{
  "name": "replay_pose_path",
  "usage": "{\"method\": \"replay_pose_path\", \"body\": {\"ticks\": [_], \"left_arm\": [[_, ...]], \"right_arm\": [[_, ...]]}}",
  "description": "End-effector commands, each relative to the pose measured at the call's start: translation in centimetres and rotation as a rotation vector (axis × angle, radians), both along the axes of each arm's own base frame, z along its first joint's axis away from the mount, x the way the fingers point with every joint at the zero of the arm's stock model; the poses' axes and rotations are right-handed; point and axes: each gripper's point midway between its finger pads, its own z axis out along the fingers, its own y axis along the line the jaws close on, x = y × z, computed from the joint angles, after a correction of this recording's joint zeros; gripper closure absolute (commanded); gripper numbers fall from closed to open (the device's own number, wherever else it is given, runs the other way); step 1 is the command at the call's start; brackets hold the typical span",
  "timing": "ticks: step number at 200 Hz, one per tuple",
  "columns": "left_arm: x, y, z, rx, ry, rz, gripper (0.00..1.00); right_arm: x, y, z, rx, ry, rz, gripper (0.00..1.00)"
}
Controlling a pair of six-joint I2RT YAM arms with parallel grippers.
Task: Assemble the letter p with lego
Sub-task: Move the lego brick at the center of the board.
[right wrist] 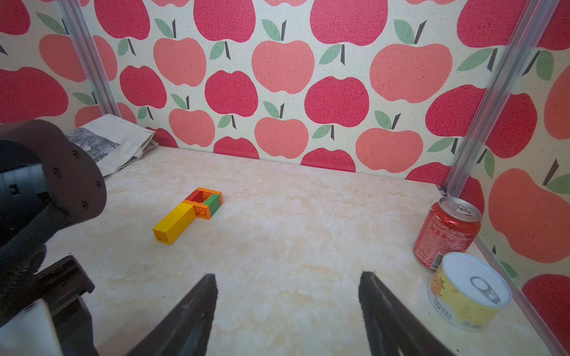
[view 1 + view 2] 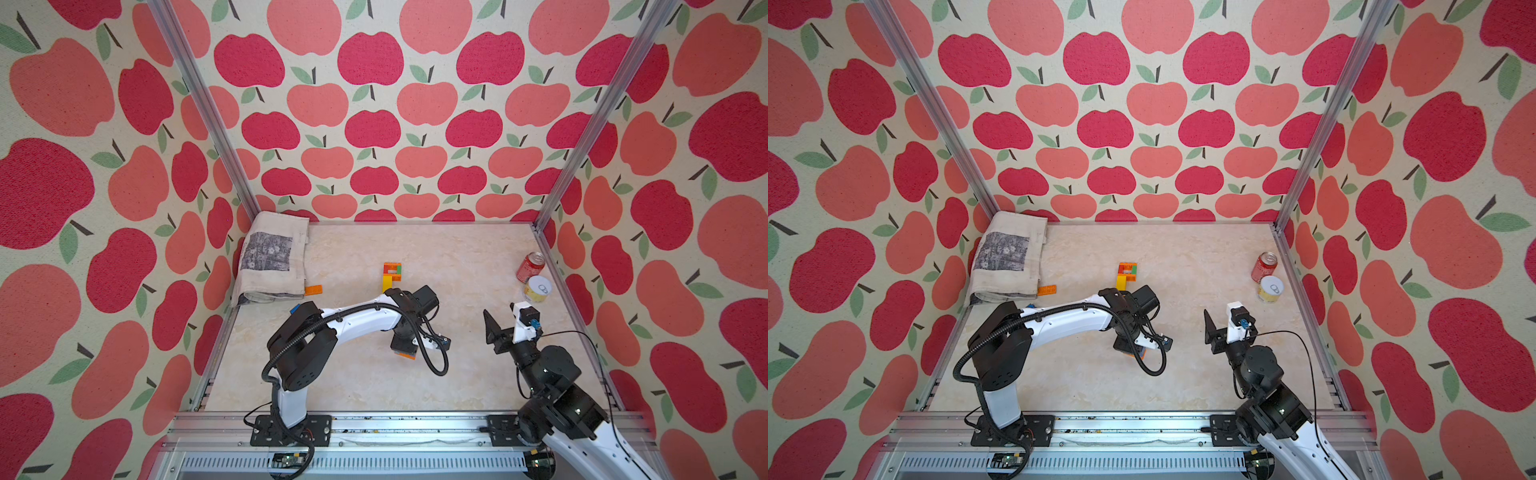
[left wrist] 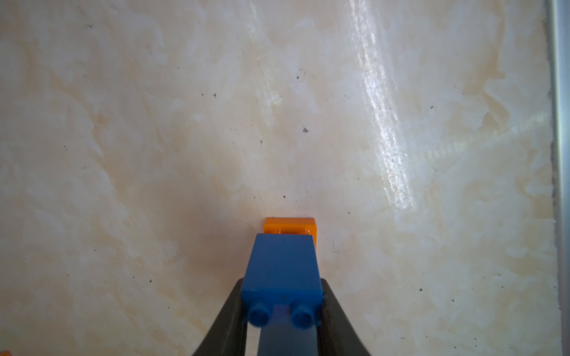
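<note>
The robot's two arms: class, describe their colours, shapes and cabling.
Both the left arm and right arm pair white shell links with chunky black joints. A ribbed black conduit loops along the left one; a thin black cable arcs over the right. The left gripper and right gripper have dark, tapering wedge fingers.

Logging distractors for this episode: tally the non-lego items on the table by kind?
Red soda can: 1
Yellow pull-tab tin: 1
Folded printed cloth: 1
Total: 3
</note>
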Motion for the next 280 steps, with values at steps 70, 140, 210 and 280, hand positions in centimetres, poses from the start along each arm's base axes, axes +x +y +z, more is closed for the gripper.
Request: {"method": "replay_pose_path", "body": {"ticks": [70,140,210,280], "left_arm": [[-1.4,0.8,-0.3,0.04,0.053,-0.02,0.68],[-1.3,1.1,-1.4,0.08,0.055,-0.023,0.68],[-1.6,0.9,-1.8,0.111,0.063,-0.027,0.7],[-1.7,2.8,-4.7,0.223,0.09,-0.003,0.71]], "right_arm": [[0.1,0.1,0.2,0.03,-0.007,0.003,0.24],[0.1,0.1,0.2,0.029,-0.008,0.002,0.24],[0.1,0.1,0.3,0.03,-0.01,0.002,0.24],[0.0,0.0,0.4,0.033,-0.012,0.0,0.24]]}}
